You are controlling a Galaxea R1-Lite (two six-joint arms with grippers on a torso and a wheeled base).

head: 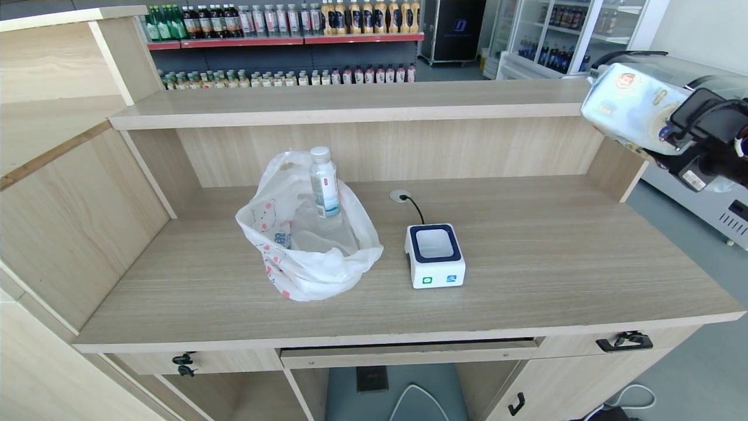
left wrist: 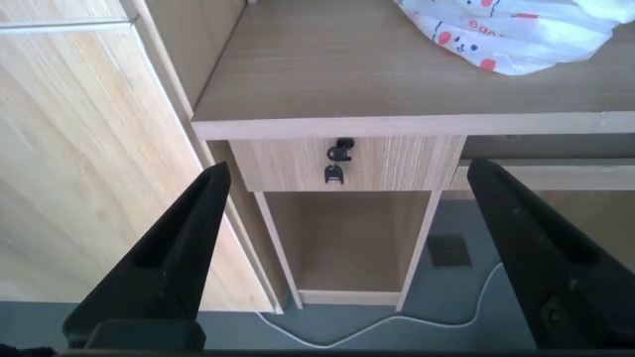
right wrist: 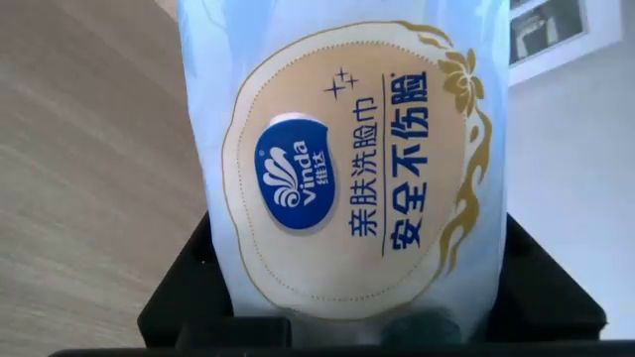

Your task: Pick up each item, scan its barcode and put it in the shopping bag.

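Holding the pack [head: 634, 105] high off the right end of the tabletop [head: 555, 251], the right claw [head: 672, 131] is closed around the lower end of the soft wrapper, its fingers pressing in from either side. In the right wrist view the printed face of the pack [right wrist: 347, 169] looks straight back at the camera, so the other side faces out and down. I'd guess that is where the barcode sits, though it can't be seen from here.

Down on the tabletop, the scanner [head: 435, 255] stands with its window facing up, cabled to a port behind it. That is why the pack is carried from above: it will need to pass face-down over that window.

Just beside the scanner, towards the robot's left, the bag [head: 274, 234] slumps with its mouth wide open. A bottle [head: 325, 184] stands upright inside, so one item looks done. The open mouth leaves room beside the bottle for a drop from above.

The left claw [left wrist: 347, 268] hangs low in front of the tabletop's left front corner, jaws spread wide, nothing in them. It faces the drawer with keys [left wrist: 339, 164] in its lock, well out of the right arm's way.

The pack has yet to be scanned or bagged.
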